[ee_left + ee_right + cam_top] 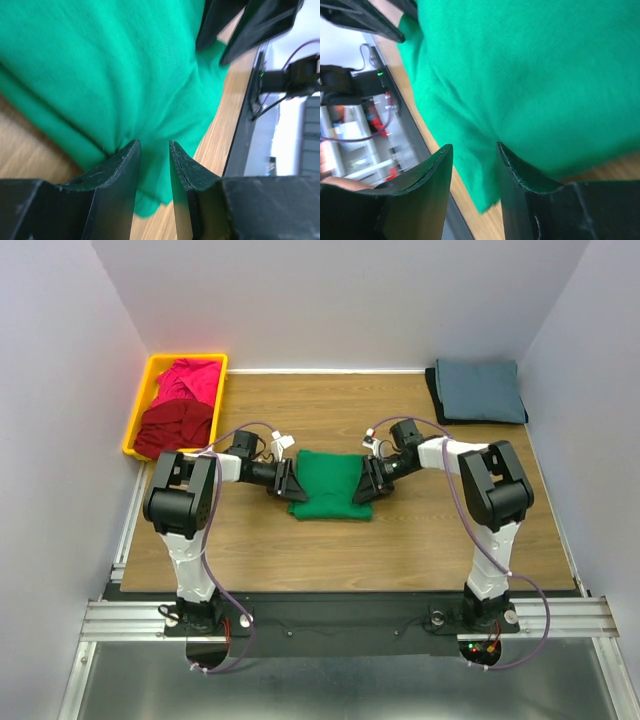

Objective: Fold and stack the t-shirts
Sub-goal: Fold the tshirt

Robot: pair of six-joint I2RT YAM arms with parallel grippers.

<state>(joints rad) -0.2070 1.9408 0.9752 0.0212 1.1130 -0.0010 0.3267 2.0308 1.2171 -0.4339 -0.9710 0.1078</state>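
Spanning the middle of the picture, a wooden table [420, 540] sits boxed in by pale grey walls [330, 300] on three sides, and we look down on it from above and behind two robot arms bolted at its near edge.

At the far left corner we see one yellow bin [137, 410] holding two crumpled t-shirts, the magenta pink t-shirt [190, 378] at the back and the dark red t-shirt [175, 425] in front of it.

Toward the centre, the left gripper [289, 482] reaches in low and meets the left edge of the bright green t-shirt [330, 480], which lies folded into a rough rectangle on the bare wood. Its wrist camera shows the black fingers [125, 167] a narrow gap apart, with wrinkled green cloth running into that gap. We cannot tell whether they are pinching it.

On the opposite edge, the right gripper [362, 483] mirrors it. Its jaws stand somewhat wider, the shirt's hem fills the space between them, and again we cannot tell whether there is a bite on the cloth.

At the far right corner, the slate blue-grey t-shirt [480, 388] lies neatly folded on top of the black t-shirt [432, 390], of which only an edge shows.

We count five t-shirts, two grippers and one bin.
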